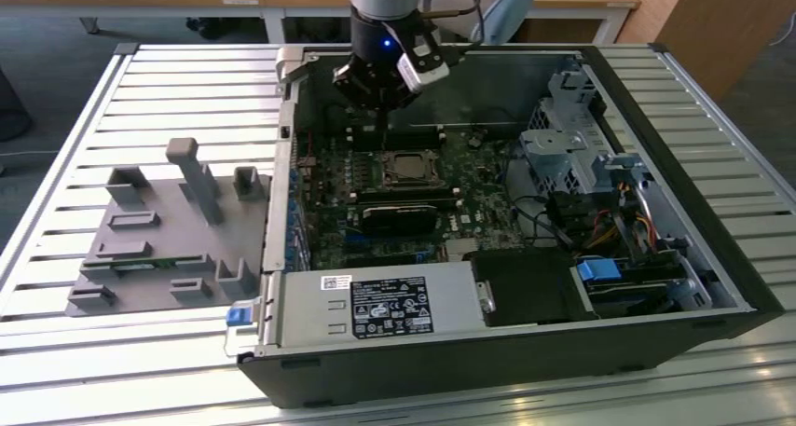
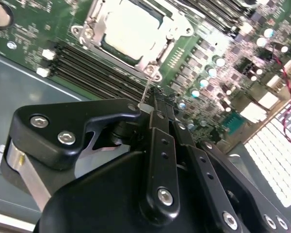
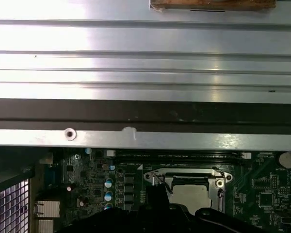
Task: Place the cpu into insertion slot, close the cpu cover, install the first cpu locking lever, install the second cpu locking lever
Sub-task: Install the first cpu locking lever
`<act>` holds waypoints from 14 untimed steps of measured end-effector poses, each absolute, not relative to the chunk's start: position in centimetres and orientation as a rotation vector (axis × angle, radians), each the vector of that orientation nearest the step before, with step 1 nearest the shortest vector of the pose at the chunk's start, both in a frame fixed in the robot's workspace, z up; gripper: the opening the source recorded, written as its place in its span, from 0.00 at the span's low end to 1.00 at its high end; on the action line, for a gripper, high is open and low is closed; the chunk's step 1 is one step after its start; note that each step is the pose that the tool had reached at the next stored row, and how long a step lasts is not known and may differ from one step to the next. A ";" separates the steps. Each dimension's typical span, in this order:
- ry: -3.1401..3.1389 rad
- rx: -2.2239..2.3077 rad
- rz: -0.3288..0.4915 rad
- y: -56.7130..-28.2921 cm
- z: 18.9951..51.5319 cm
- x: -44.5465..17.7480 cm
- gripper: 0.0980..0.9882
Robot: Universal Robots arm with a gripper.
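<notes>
gripper (image 2: 148, 104) is hovering low over the mobo (image 2: 218, 63), just beside the socket, inside the open PC case (image 1: 672, 258). Jaws are sitting closed together in the second wrist view, w/ a thin wire locking lever (image 2: 145, 90) running up from the socket corner into the tips, so they look to be pinching it. The cpu (image 2: 131, 29) is lying flat in the insertion slot (image 1: 386, 168), silvery face up. The cpu cover (image 2: 136, 60) is lying down over it, framing the chip (cpu face showing thru the cut-out). A grey fixture plate (image 1: 149, 249) is sitting on the slatted table (image 1: 125, 351), on the exterior view's left of the case, well apart from the gripper.
</notes>
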State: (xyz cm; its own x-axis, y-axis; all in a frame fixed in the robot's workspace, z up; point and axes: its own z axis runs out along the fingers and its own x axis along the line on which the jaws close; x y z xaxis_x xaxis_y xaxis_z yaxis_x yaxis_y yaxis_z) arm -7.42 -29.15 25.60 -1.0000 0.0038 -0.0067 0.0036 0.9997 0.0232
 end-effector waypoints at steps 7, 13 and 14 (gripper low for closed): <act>3.139 0.006 0.037 -29.1 25.3 -5.5 0.01; 3.135 0.006 0.115 -29.2 25.0 -5.4 0.01; 3.133 0.006 0.116 -29.2 24.9 -5.4 0.01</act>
